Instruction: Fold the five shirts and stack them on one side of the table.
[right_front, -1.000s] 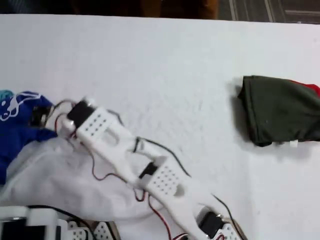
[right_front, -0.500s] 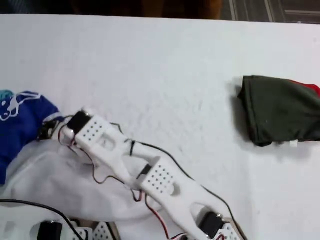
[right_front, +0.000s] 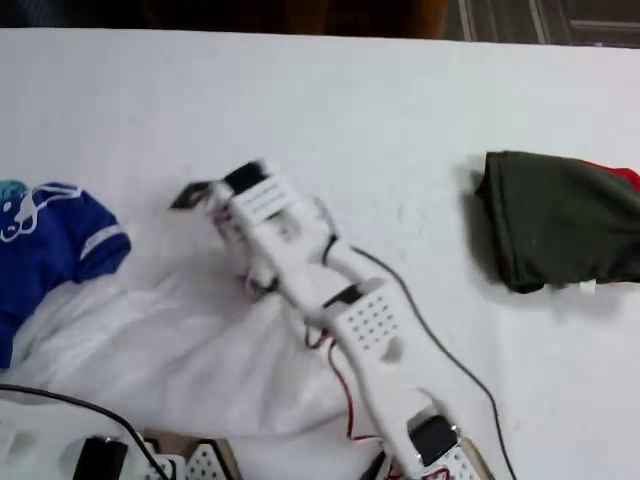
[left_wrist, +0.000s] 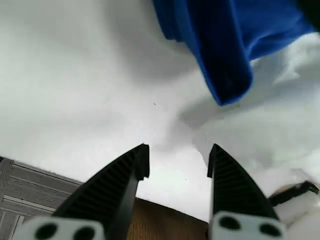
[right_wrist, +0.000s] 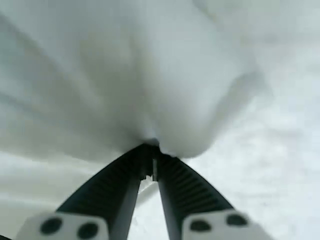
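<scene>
Nearest the arms, the left hand (left_wrist: 177, 162) hung with its two black fingers well apart and nothing between them, above white cloth whose folds were hard to tell from the bench. In the high view that arm's white housing and a black cable (right_front: 70, 405) were cut off by the near edge, so its pose could not be made out.

Just beyond lay the crumpled white cotton shirt (right_front: 150, 360), spread loosely over the near left part of the white-covered bench (right_front: 380, 110). Its outline faded into the white surface, and its near hem ran beneath the arms.

The right arm (right_front: 370, 330) stretched across this shirt from the near edge toward the middle. The right hand (right_wrist: 151, 167) was closed tight, its fingers pinching a bunched fold of the white shirt, which rose in a peak from the fingertips. From above, the pinched cloth itself was hidden by the wrist.

Left of the right arm, the royal blue shirt with white trim (right_front: 50, 250) lay unfolded, overlapping the white shirt's edge and cut off by the frame.

Well apart on the right lay the dark green folded shirt (right_front: 560, 220). It rested on a red garment (right_front: 620, 175) of which only a sliver at the far corner showed
</scene>
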